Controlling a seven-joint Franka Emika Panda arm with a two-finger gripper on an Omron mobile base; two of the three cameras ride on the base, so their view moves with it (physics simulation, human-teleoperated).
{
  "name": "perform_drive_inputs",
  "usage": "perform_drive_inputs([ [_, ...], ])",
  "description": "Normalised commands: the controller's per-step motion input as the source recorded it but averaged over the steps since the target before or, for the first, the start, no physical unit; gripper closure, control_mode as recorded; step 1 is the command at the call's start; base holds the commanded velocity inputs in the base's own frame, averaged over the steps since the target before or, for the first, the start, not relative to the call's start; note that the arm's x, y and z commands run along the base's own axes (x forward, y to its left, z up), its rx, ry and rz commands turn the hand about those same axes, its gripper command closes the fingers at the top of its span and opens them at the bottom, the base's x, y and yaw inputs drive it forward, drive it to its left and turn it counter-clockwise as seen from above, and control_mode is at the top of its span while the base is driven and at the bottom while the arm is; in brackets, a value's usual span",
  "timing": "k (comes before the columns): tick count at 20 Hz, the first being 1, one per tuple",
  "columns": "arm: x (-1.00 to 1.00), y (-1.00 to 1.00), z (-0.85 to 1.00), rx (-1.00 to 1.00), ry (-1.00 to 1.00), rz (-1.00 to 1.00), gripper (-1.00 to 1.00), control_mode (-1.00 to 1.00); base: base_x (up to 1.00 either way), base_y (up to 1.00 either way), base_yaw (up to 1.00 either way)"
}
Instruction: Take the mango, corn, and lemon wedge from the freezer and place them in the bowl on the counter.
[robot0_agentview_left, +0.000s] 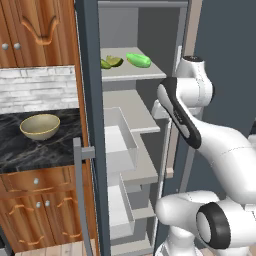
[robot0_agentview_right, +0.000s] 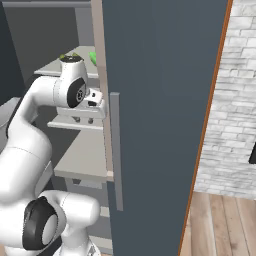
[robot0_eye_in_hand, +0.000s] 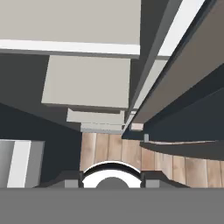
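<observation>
The freezer (robot0_agentview_left: 93, 100) stands open, with pale grey shelves inside. On its upper shelf (robot0_agentview_left: 131, 72) lies the lemon wedge (robot0_agentview_left: 114, 61), small and olive-yellow, beside the bright green elongated corn (robot0_agentview_left: 138, 60). The mango is out of view. The tan bowl (robot0_agentview_left: 40, 126) sits on the black marble counter (robot0_agentview_left: 30, 152), left of the freezer. My gripper (robot0_agentview_right: 90, 119) hangs below the wrist in front of the middle shelves, close to the inner edge of the open door (robot0_agentview_right: 160, 125), pointing down. Its jaws are open with nothing between them. The hand view looks down past the shelf edges (robot0_eye_in_hand: 87, 81) to the wooden floor (robot0_eye_in_hand: 109, 151).
Pale grey drawers (robot0_agentview_left: 121, 142) jut out under the middle shelf. A grey bar handle (robot0_agentview_left: 79, 195) stands at the freezer's left edge, another handle (robot0_agentview_right: 116, 150) on the open door. Wooden drawers (robot0_agentview_left: 35, 182) sit under the counter. A brick wall (robot0_agentview_right: 230, 100) rises to the right.
</observation>
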Motion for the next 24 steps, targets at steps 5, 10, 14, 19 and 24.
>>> perform_drive_inputs([
  [5,-0.26,0.0,0.02,0.0,-0.01,0.0,-1.0,-1.0,0.0,0.0,0.0],
  [10,-0.47,0.0,0.32,0.0,-0.08,0.0,-1.0,-1.0,0.0,0.0,0.0],
  [14,-0.56,0.0,0.41,0.0,-0.11,0.0,-1.0,-1.0,0.0,0.0,0.0],
  [19,-0.59,0.0,0.46,0.0,-0.14,0.0,-1.0,-1.0,0.0,0.0,0.0],
  [24,-0.49,-0.01,0.33,0.0,-0.04,0.0,-1.0,-1.0,0.0,0.0,0.0],
])
